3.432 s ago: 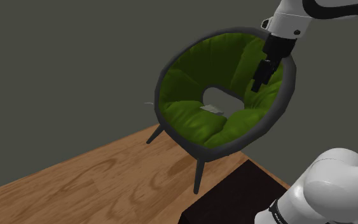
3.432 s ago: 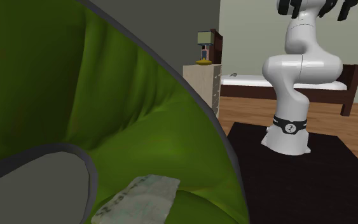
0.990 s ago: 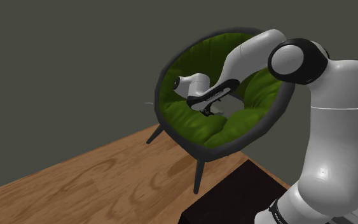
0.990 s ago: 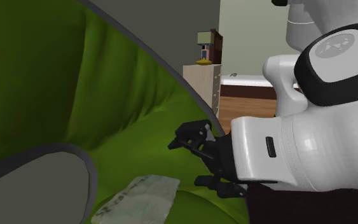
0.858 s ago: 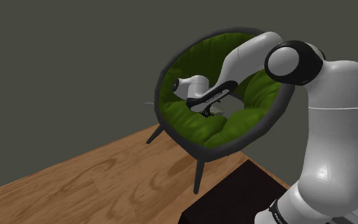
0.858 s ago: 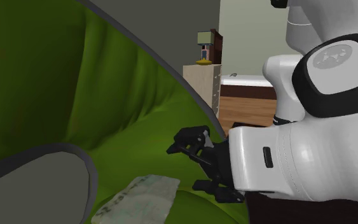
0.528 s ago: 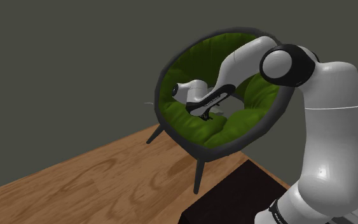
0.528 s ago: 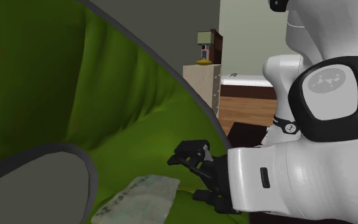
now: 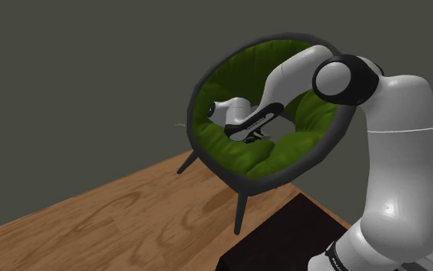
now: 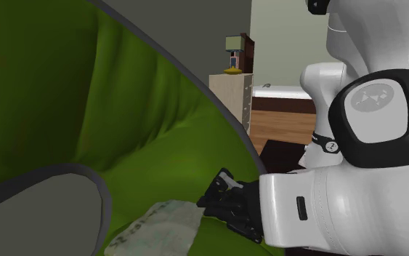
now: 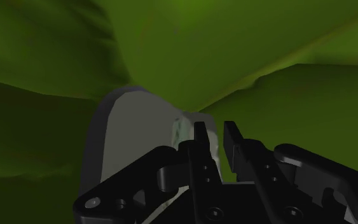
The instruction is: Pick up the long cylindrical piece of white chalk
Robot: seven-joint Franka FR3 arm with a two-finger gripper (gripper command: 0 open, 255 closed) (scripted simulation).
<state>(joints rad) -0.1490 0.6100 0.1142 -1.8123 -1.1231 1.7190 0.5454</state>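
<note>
1. Chalk (image 10: 163,222) is lying on the seat of the chair (image 9: 204,77), at the lower centre of the second exterior view. It is showing as a pale, mottled grey-white piece with a green tinge.
2. One end of the chalk is lying just beside the grey seat panel (image 10: 35,211), which is showing through the gap in the green cushion (image 10: 159,116). The other end is meeting the end effector (image 10: 208,200).
3. The end effector is standing with its two black fingers close together, with only a narrow gap between them. In the wrist view the chalk is showing through that gap and beside one finger, so it is lying beyond the fingers.
4. In the shoulder view the white arm (image 9: 391,154) is reaching from the lower right up and over towards the centre of the frame. Its hand is sitting low inside the bowl of the cushion.
5. The chair is standing on dark legs on a wooden floor (image 9: 107,215), in front of a plain grey wall. The dark stand (image 9: 276,239) is showing at the lower right of the shoulder view.
6. At the upper right of the second exterior view, a pale dresser (image 10: 230,94) and a bed (image 10: 290,93) are standing beyond the chair's rim.
</note>
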